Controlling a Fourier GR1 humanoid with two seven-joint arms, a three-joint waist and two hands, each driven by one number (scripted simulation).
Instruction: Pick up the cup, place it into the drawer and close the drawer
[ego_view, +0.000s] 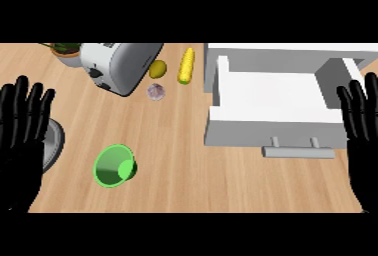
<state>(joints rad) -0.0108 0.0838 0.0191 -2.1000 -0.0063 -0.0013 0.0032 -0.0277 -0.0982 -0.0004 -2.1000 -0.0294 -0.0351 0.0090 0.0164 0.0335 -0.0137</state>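
One cup, seemingly tipped, lies near the left robot hand.

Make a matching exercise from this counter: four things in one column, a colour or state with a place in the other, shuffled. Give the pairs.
Things
1. cup
2. corn cob
3. drawer
4. toaster

Descriptions
A. white, pulled open, on the right
B. white and grey, far left of the counter
C. green, on bare wood at the near left
D. yellow, at the far edge near the middle

Pairs: 1-C, 2-D, 3-A, 4-B
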